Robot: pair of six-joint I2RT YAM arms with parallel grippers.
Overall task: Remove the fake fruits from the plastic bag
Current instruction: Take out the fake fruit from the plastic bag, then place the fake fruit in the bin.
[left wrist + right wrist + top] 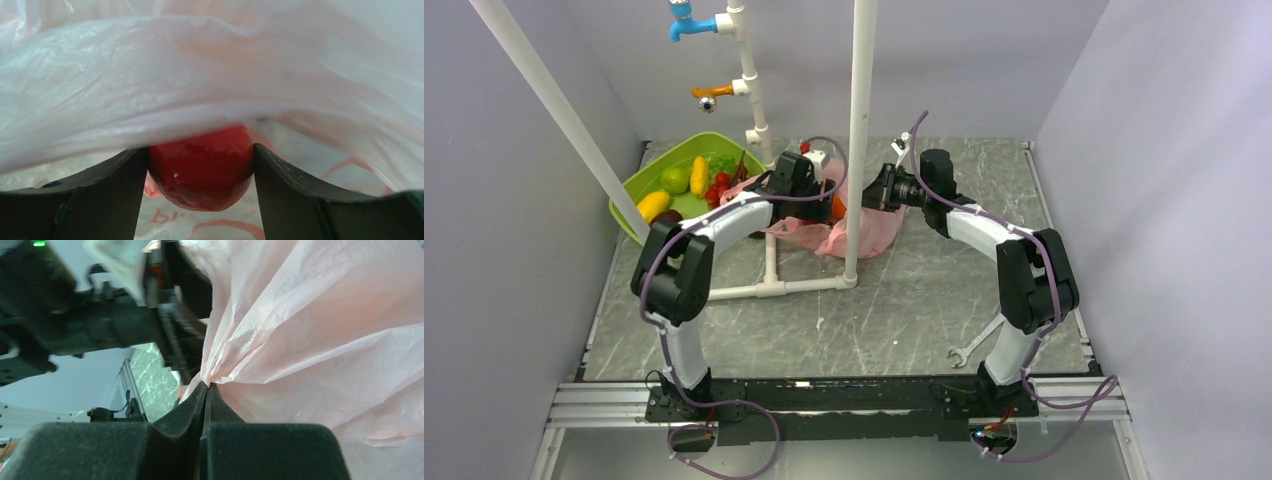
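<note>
The pink plastic bag [856,232] lies crumpled at the middle of the table, round the foot of a white pipe. My left gripper [201,167] is inside the bag and shut on a red round fruit [200,167], with bag film [200,75] draped over it. My right gripper [206,390] is shut on a bunched fold of the bag [320,340] at the bag's right side and holds it up. In the top view the left gripper [822,196] and right gripper [882,190] face each other across the bag. An orange fruit [838,208] shows at the bag mouth.
A green basin [646,180] at the back left holds a yellow mango-like piece [654,205], a green round fruit [674,178], a slim yellow piece [699,175], green grapes [720,163] and red fruits [718,187]. A white pipe frame [857,140] stands mid-table. A wrench [974,343] lies front right.
</note>
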